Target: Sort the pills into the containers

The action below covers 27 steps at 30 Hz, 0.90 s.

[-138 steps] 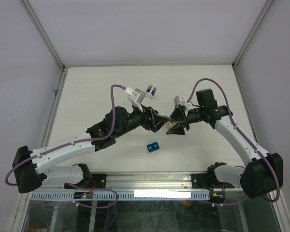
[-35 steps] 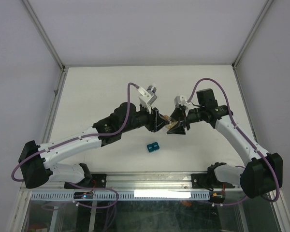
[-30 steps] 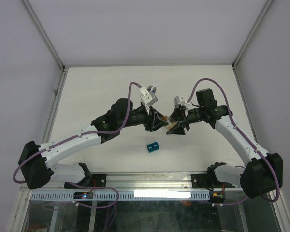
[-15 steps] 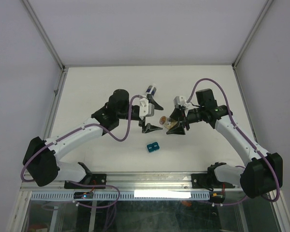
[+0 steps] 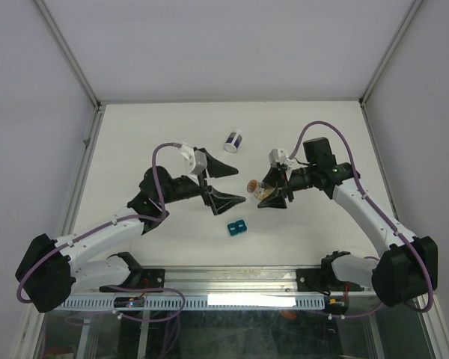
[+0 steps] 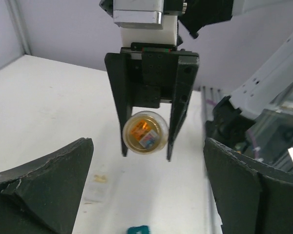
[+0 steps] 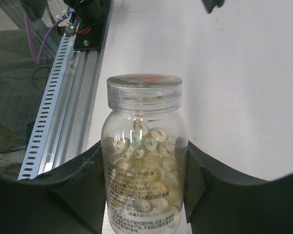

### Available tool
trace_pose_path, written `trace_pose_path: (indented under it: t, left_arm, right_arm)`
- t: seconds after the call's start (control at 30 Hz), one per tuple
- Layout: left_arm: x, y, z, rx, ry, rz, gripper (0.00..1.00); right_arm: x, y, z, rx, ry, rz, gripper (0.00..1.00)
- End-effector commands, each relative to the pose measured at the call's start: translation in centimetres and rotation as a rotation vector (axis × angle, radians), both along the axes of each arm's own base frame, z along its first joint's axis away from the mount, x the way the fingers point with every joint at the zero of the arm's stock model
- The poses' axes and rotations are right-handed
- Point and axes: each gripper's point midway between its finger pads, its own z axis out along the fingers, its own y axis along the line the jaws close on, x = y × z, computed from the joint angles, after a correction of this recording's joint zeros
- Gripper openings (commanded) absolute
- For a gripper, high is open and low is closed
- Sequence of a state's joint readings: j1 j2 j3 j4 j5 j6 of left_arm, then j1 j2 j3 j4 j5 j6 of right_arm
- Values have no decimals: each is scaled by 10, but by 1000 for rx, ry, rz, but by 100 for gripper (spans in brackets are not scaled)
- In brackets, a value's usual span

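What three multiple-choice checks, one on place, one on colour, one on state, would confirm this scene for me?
1. The teal block lies: A in a gripper; B alone on the table; C on an arm.
2. The white jar has a band that is: A red; B green; C dark blue.
3. The left gripper is: A open, empty; B shut on the jar; C shut on the block.
Answers: B, nothing touches it; C, plain from above; A, its fingers spread wide, while the right gripper holds the pill bottle.
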State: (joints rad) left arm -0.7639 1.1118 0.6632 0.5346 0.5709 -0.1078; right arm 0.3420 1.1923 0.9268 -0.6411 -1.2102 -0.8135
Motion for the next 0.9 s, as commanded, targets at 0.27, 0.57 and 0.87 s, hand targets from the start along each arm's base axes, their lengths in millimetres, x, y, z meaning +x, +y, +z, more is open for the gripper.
trace_pose_path:
  t: [0.27, 0.57, 0.87]
  left_arm:
    - [14, -8, -3, -80, 557, 311, 84]
    - [13, -32, 0, 8, 538, 324, 71]
    - [11, -43, -5, 58, 539, 290, 54]
  right_arm:
    - [6, 4, 21, 47, -63, 20, 0]
    - [7, 4, 21, 46, -64, 18, 0]
    - [6, 4, 21, 45, -64, 18, 0]
